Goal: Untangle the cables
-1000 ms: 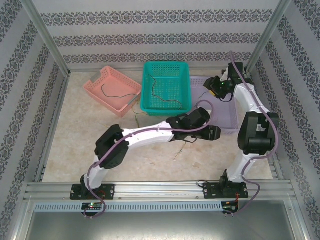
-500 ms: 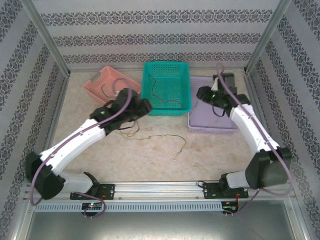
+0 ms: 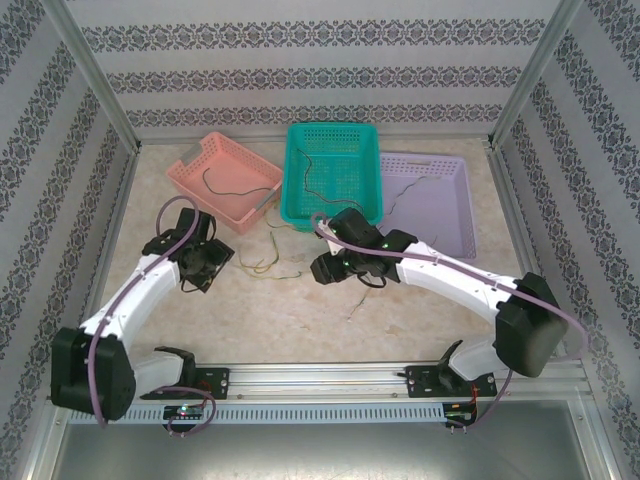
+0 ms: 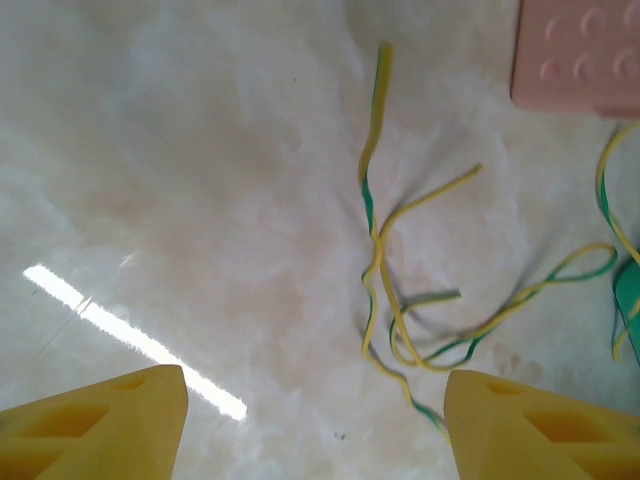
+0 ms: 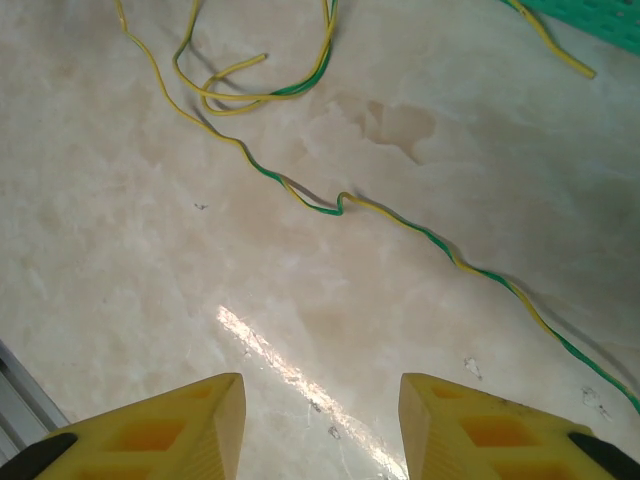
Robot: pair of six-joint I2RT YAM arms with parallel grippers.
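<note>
Three perforated plastic baskets stand in a row along the far edge of the pale marbled worktop (image 3: 300,330): a pink basket (image 3: 235,155) at the far left, turned at an angle; a teal basket (image 3: 333,127) at the centre; and a lavender basket (image 3: 440,215) at the far right. One thin dark wire (image 3: 225,183) lies inside the pink basket, and a second thin wire (image 3: 318,185) lies inside the teal basket.

The loose bunch of thin yellow-and-green wires (image 3: 268,262) lies on the bare worktop just in front of the gap between the pink and teal baskets. Its strands cross and loop over one another. A single yellow-and-green strand (image 3: 358,300) trails from the bunch toward the near right.

The left gripper (image 3: 208,265) is positioned left of the bunch. In the left wrist view its yellow fingers (image 4: 100,420) stand well apart with nothing between them, and the crossed strands lie ahead of the fingertips, untouched.

The right gripper (image 3: 322,268) is positioned right of the bunch, in front of the teal basket. In the right wrist view its yellow fingers (image 5: 160,425) are likewise released and empty. The single strand runs diagonally across the worktop ahead of them, clear of both tips.
</note>
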